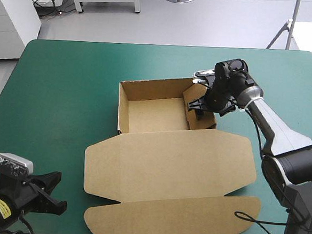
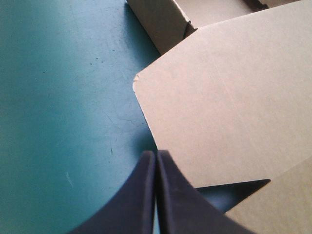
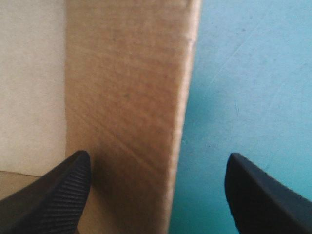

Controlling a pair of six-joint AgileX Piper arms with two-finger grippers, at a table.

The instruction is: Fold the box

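1. The box [image 1: 168, 166] lies on the table [image 1: 56, 88]: an open tray at the far side, its lid flat toward the near edge.
2. The right gripper [image 1: 199, 105] is at the tray's right wall.
3. The left gripper [image 1: 51, 191] is at the near left corner, apart from the box.

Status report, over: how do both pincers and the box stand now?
Left pincer shut, clear of the box, by its lid's left edge. Right pincer open, astride the tray's right wall. Box an open tray, lid flat. Nothing in the way.
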